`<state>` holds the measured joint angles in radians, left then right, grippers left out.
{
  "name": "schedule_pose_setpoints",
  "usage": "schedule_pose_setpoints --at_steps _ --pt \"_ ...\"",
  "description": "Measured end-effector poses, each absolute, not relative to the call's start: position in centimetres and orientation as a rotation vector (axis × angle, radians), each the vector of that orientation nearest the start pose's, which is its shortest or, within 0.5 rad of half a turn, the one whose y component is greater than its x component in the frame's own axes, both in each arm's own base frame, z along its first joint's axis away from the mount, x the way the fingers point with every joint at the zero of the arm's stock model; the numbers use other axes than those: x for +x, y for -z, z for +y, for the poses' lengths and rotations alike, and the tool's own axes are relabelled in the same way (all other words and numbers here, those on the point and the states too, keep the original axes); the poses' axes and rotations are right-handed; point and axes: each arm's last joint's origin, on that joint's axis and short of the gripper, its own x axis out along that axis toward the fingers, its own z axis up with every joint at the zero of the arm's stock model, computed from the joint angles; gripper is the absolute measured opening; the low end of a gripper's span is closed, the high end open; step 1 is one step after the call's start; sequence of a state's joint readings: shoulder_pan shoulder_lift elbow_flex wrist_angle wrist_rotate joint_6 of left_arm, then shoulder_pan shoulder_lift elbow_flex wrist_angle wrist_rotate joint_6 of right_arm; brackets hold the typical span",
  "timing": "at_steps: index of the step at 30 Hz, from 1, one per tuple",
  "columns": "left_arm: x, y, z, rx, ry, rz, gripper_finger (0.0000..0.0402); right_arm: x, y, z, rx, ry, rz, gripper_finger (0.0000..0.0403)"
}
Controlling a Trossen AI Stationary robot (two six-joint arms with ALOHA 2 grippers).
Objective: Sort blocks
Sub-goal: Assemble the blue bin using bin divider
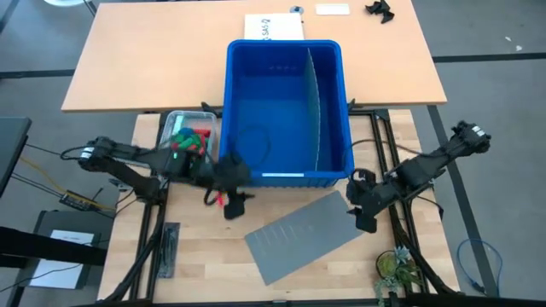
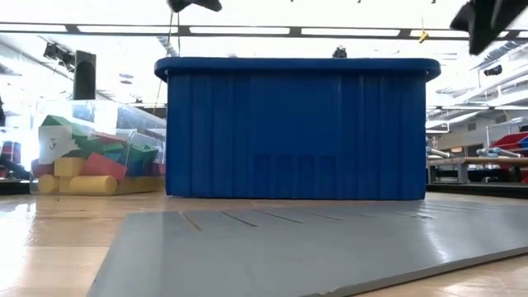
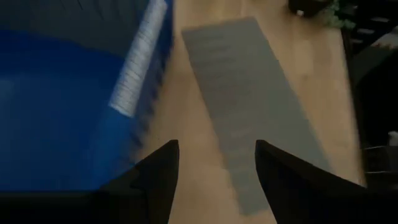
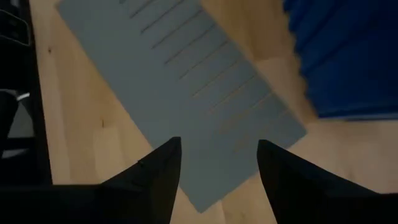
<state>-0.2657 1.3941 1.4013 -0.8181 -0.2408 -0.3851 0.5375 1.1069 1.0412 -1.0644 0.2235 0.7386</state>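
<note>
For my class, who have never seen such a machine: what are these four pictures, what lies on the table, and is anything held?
Two dark robot arms work at a wooden table. One picture looks down from above, one looks level across the tabletop, and two look out from the arms' wrists. On the table stand a big blue bin and a small clear tub of coloured toy blocks; a grey sheet lies flat. The left pincer and right pincer both stand open above the table, holding nothing.
</note>
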Motion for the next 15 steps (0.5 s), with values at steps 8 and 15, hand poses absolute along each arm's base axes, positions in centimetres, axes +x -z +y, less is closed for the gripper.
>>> schedule_pose_setpoints --at_steps 8,15 --pt "25.1 -31.1 -13.9 -0.553 -0.310 0.776 0.0218 15.8 -24.2 10.1 0.393 0.222 1.130 0.0201" --pt "23.9 -24.4 -16.9 -0.948 -0.421 0.727 0.0218 15.1 -21.3 9.9 0.573 0.341 1.068 0.0200"
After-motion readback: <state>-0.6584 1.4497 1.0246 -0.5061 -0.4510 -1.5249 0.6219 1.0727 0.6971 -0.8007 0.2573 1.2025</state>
